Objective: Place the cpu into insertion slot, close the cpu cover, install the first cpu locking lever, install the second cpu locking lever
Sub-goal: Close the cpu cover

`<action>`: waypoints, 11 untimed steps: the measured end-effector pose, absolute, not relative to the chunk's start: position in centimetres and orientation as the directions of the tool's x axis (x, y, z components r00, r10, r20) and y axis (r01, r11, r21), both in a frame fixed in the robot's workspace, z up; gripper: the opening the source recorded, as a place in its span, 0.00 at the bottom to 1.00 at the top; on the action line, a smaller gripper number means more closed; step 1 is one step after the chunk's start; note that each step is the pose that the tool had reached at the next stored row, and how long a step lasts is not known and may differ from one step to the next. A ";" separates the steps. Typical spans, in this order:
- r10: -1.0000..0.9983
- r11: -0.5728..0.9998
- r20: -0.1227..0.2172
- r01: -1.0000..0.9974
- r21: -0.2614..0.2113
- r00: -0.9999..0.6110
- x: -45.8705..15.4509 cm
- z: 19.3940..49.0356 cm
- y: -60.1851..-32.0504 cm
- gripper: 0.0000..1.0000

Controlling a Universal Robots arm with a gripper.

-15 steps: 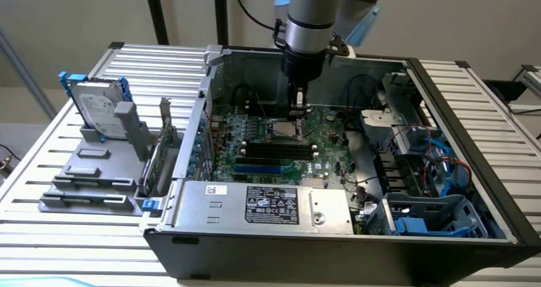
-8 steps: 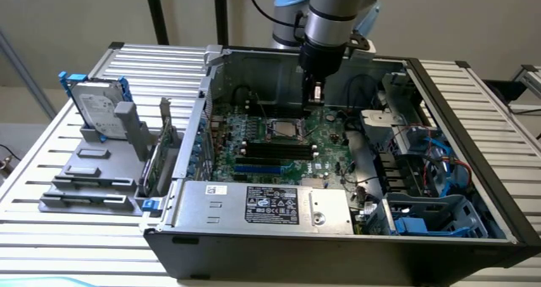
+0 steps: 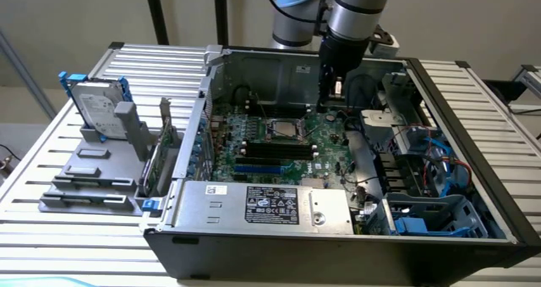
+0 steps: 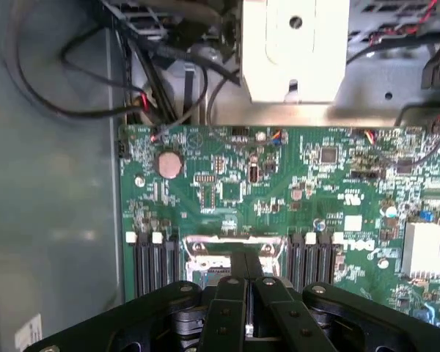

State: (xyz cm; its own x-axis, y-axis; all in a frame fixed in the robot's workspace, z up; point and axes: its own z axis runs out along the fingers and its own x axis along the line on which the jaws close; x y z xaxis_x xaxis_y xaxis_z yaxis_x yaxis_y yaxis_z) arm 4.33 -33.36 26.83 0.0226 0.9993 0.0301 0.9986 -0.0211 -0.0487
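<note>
CPU [image 3: 285,129] appears to lie in the slot [image 3: 272,123] at the middle of the green motherboard [image 3: 245,119], a grey square inside a metal rim, though its seating cannot be confirmed. The cover [image 4: 235,244] shows as a silvery frame around it; whether it is latched cannot be told. The end effector [image 4: 247,268] hangs above the board to one side of the slot, fingers [image 4: 231,293] drawn together with nothing seen between them. Closed tips coming down off-centre could scrape the CPU or catch the cover's edge. Memory slots [image 4: 155,265] flank the socket in 2 banks, leaving little room for sideways drift. Loose cables [image 4: 161,81] beyond the board could snag the arm.
</note>
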 end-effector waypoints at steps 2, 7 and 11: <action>0.999 -0.021 0.032 0.998 -0.052 0.023 5.3 26.9 -33.4 0.11; 0.999 -0.021 0.033 0.998 -0.053 0.023 6.3 26.6 -33.4 0.11; 0.999 -0.021 0.033 0.998 -0.053 0.023 6.4 25.9 -33.5 0.11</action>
State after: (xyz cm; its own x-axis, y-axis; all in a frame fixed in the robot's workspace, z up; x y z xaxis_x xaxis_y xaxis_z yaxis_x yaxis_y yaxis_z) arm 6.38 -33.45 25.86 0.0228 0.9992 0.0333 0.9984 -0.0210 -0.0529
